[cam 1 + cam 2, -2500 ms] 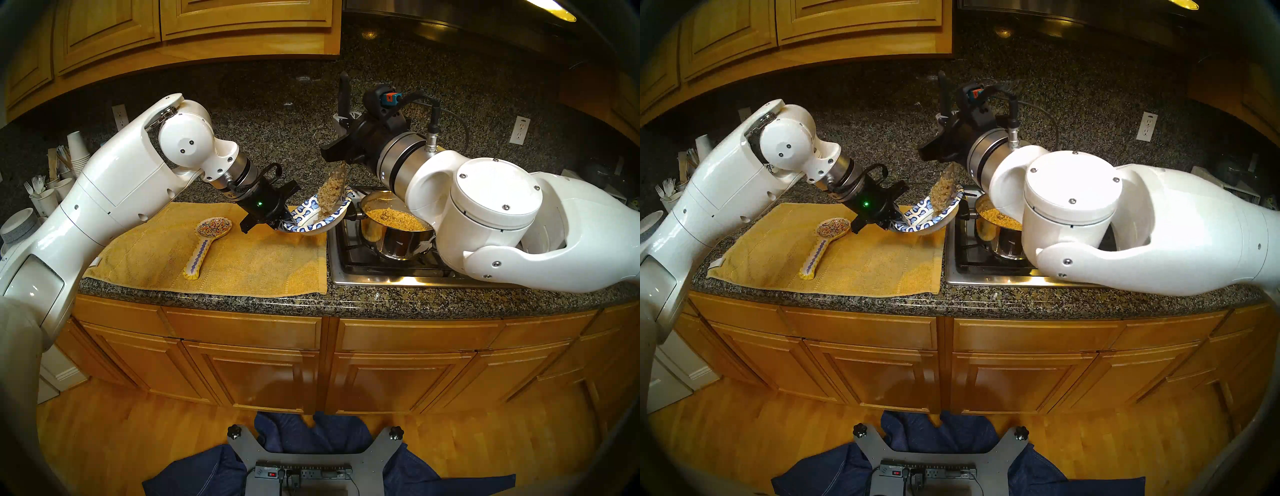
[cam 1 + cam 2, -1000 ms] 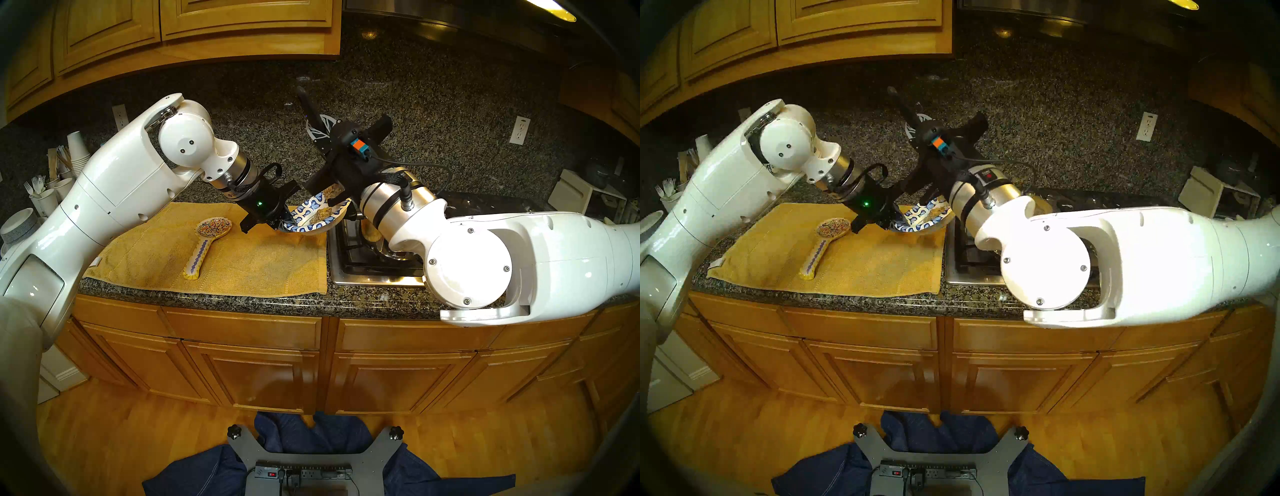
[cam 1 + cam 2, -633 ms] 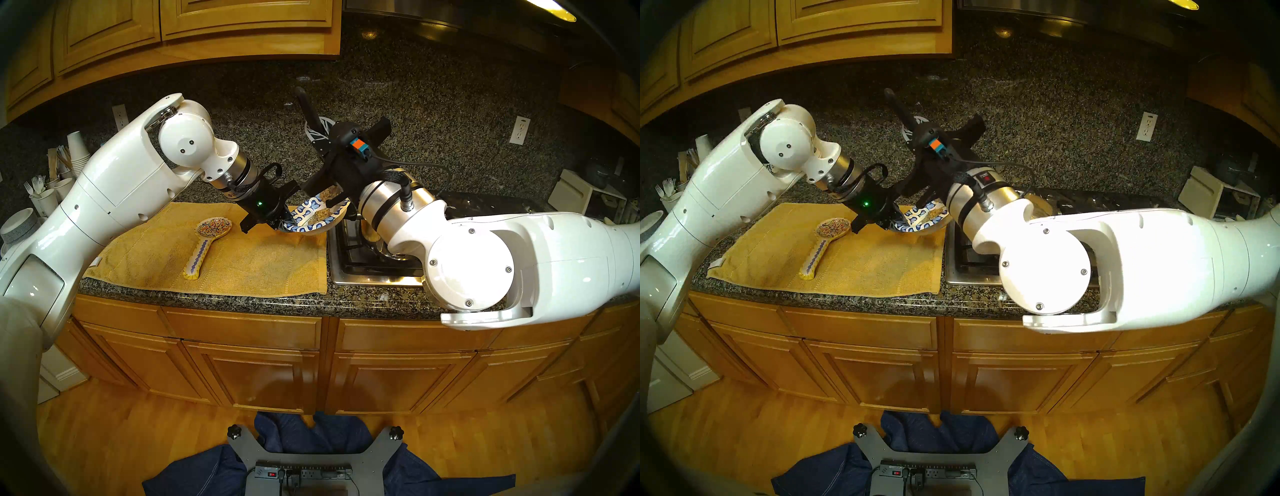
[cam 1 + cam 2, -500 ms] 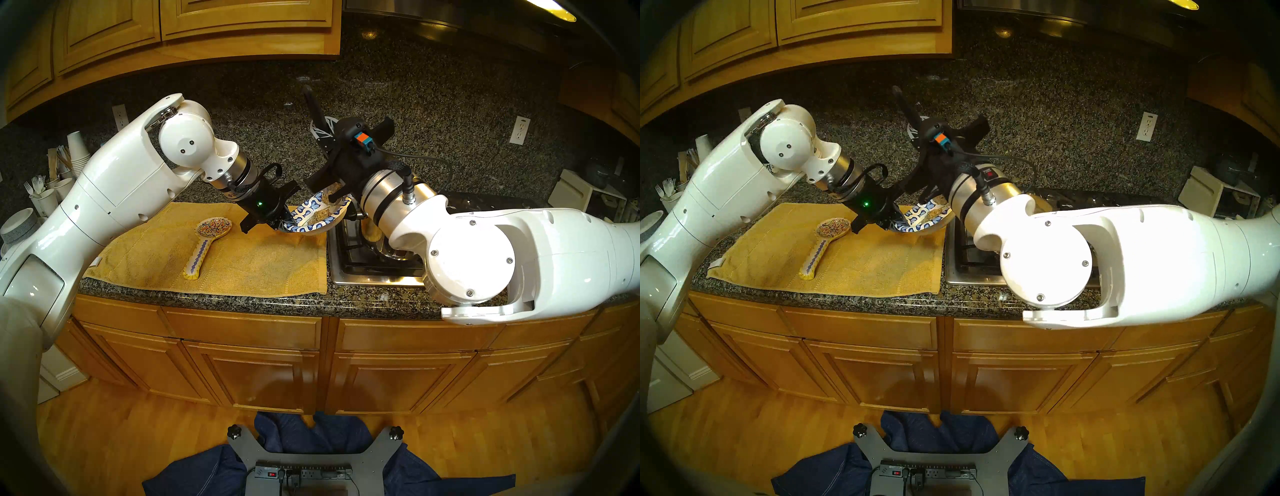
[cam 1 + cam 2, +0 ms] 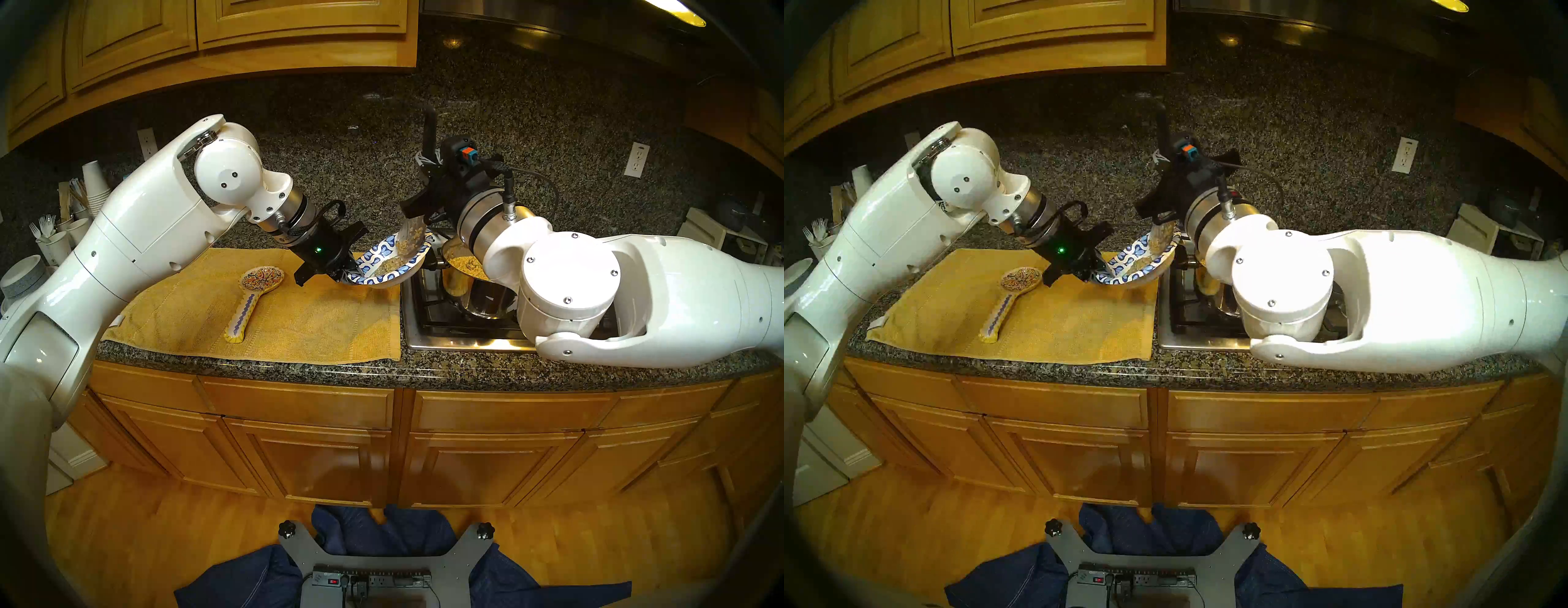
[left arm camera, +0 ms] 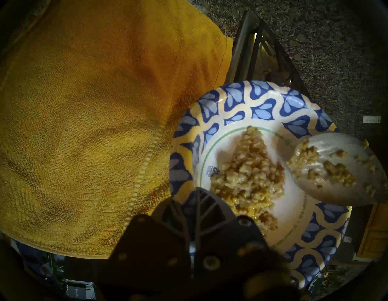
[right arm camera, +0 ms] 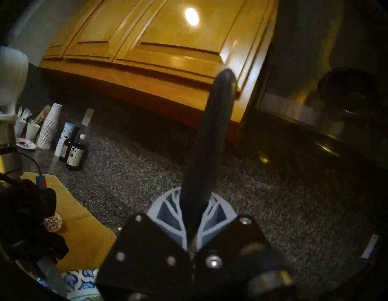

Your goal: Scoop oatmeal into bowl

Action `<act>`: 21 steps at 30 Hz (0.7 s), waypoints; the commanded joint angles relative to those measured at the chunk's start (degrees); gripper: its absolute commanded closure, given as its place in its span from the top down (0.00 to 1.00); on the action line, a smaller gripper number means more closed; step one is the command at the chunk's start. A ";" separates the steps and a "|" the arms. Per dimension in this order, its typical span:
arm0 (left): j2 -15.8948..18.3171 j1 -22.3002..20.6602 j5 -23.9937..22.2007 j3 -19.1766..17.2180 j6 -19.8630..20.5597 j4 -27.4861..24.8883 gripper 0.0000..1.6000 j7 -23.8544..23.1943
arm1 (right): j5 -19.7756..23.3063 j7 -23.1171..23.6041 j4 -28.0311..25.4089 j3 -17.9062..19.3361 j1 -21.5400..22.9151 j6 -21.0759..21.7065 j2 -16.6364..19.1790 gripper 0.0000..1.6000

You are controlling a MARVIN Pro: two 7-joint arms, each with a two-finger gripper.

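My left gripper [image 5: 345,274] [image 6: 194,201] is shut on the near rim of the blue-and-white paper bowl [image 5: 373,259] [image 6: 262,105] and holds it tilted above the towel's right end, beside the stove. A pile of tan oatmeal [image 6: 247,172] [image 5: 387,266] lies in the bowl. My right gripper [image 5: 426,163] [image 7: 193,201] is shut on the black handle [image 7: 210,130] of a serving spoon. Its pale head [image 5: 411,233] [image 6: 340,170] hangs over the bowl's far rim with scraps of oatmeal stuck to it. More oatmeal [image 5: 466,263] fills the steel pot [image 5: 483,297].
A painted ceramic spoon rest [image 5: 254,293] lies on the yellow towel [image 5: 297,327]. The pot stands on the stove [image 5: 445,337] right of the towel, partly behind my right forearm. Paper cups and plastic forks [image 5: 85,199] stand at the far left, with bottles [image 7: 73,153] by the backsplash.
The right wrist has turned back, so the spoon handle went from leaning left to upright and the head rose off the bowl, its load left there. The right elbow moved. The left arm stayed still.
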 commanded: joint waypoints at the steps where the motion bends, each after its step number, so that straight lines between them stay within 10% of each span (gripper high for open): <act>1: -0.26 -2.09 -0.09 -1.02 -0.09 -0.19 0.00 4.21 | 3.47 -1.02 2.11 2.80 0.77 -1.51 0.17 0.00; 21: -0.26 -2.09 -0.09 -1.03 -0.08 -0.17 0.00 4.17 | 5.48 -3.83 2.45 2.91 1.68 -2.56 0.07 0.00</act>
